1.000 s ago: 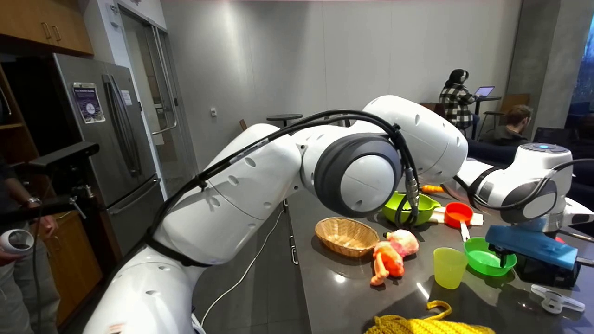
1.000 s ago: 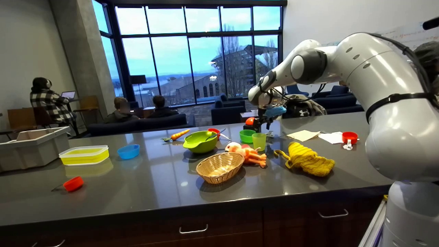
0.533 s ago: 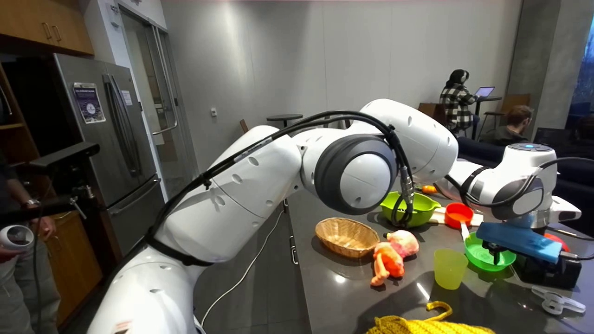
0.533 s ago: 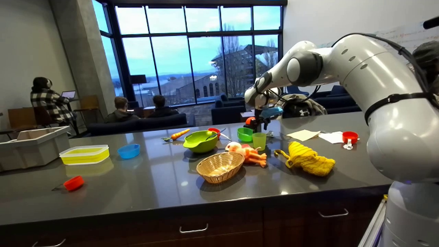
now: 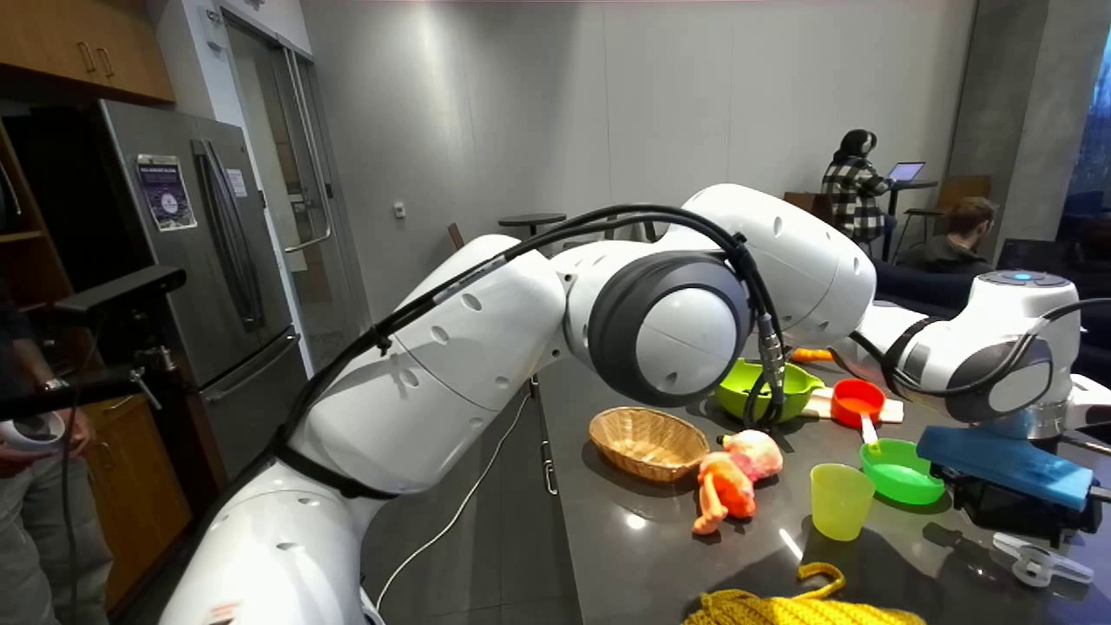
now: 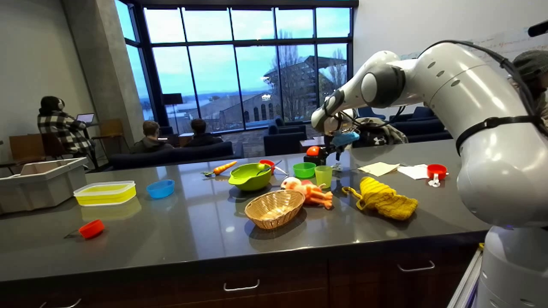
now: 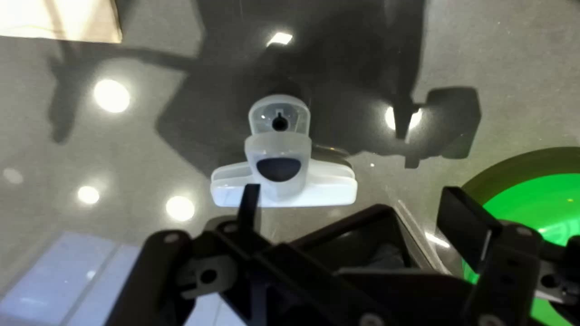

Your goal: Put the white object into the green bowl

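A wide-spread pincer hovers, seemingly set to grasp the white clip, which calls for centring, then descent.

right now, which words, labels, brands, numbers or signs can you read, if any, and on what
No word or number reads clearly.
Patterned bundle: white logo, perhaps "UA".
Fridge poster: too blurred.
White sheet on the fridge: too small.
Wall writing: too faint.
Orange marking on the arm: too small.
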Motion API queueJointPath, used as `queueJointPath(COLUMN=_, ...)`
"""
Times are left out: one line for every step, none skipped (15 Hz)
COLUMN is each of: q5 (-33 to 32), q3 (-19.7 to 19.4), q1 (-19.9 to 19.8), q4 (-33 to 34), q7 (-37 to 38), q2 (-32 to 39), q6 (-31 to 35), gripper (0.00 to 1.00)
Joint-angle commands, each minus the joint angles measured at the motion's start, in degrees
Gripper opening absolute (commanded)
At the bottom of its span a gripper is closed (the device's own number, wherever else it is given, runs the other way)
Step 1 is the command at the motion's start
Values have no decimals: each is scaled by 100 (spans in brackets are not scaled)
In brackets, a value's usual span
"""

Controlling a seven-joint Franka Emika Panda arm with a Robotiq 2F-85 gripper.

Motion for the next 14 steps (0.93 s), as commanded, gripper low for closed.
queueJointPath(q5=-95, q3=-89, q1=49, q4=-40, q7=44, q2=-67, q6=36, gripper=100)
queueJointPath(q5=-94, q3=-95, q1=50, q4=-32, q7=53, q2=-68, q6=-7, gripper=100)
queueJointPath(q5=-104, q3=-111, q1=58, q4=-29, q7=70, q2=-76, q6=-74, gripper=100)
queueJointPath(q5=-93, q3=-110, q1=59, q4=-16, q7=87, q2=-83, q6=-150, gripper=100)
queueJointPath(q5=-93, q3=-114, q1=61, q4=-15, q7=97, q2=-82, q6=-196, gripper=100)
queueJointPath(q5=-84, q3=-112, q1=58, q4=-6, q7=102, q2=-86, q6=-262, gripper=100)
queueJointPath(q5=-78, q3=-111, q1=57, q4=4, q7=107, q2=-93, q6=-345, gripper=100)
queueJointPath(q5=-69, q3=-105, q1=53, q4=21, q7=108, q2=-98, q6=-450, gripper=100)
queueJointPath(q5=-67, q3=-103, q1=53, q4=34, q7=113, q2=-94, q6=-519, gripper=100)
queueJointPath(q5=-62, q3=-101, q1=51, q4=48, q7=118, q2=-93, q6=-575, gripper=100)
queueJointPath(q5=-53, q3=-95, q1=48, q4=57, q7=122, q2=-90, q6=-613, gripper=100)
queueJointPath(q5=-48, q3=-94, q1=47, q4=72, q7=133, q2=-89, q6=-656, gripper=100)
queueJointPath(q5=-43, q3=-94, q1=48, q4=89, q7=150, q2=-86, q6=-691, gripper=100)
queueJointPath(q5=-51, q3=-100, q1=52, q4=102, q7=177, q2=-81, q6=-719, gripper=100)
